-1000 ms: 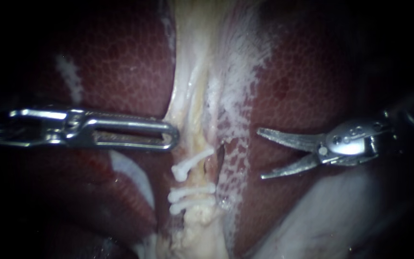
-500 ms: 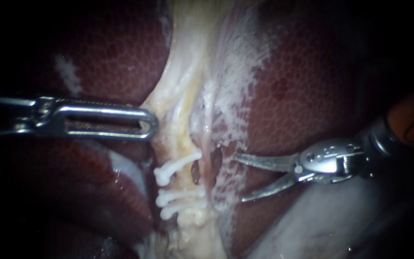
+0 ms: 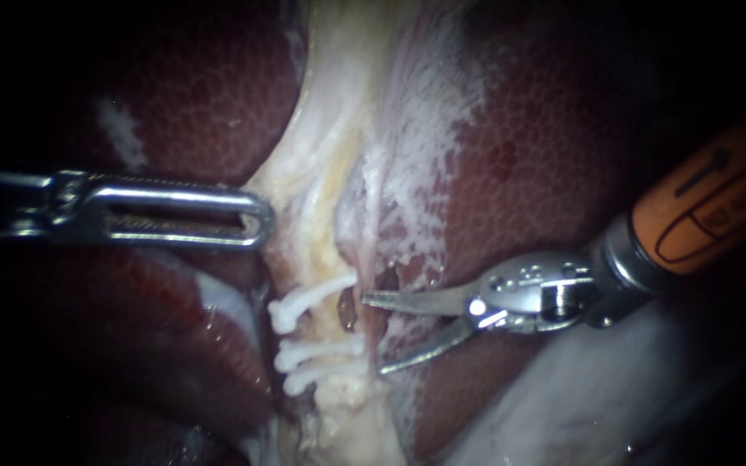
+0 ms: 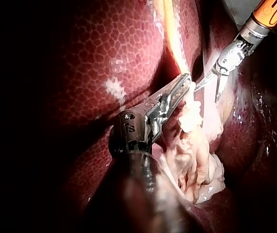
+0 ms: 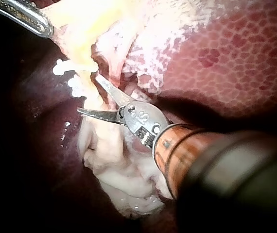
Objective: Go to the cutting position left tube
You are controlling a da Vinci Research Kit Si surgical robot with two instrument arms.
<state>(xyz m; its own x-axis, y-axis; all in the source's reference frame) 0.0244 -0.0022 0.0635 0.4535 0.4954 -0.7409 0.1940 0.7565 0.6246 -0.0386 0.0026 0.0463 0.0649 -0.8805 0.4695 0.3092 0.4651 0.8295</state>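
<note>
The left tube (image 3: 331, 321) runs from 12 to 6 o'clock down the pale tissue (image 3: 308, 173). It carries an upper clip (image 3: 314, 293) and two lower clips (image 3: 325, 349), with a short bare stretch between them. That stretch lies at 9 o'clock from our right instrument (image 3: 373, 334), just beside its tips. Its jaws, two thin blades, stand wide open and hold nothing. They point to 9 o'clock, across the tube's axis, the upper tip level with the upper clip and the lower tip level with the lower clips. We judge that only a short advance toward 9 o'clock remains. Our left instrument (image 3: 259, 217), at 10 o'clock from the tube, has its jaws closed on the pale tissue's edge, over the liver (image 3: 546, 155).
</note>
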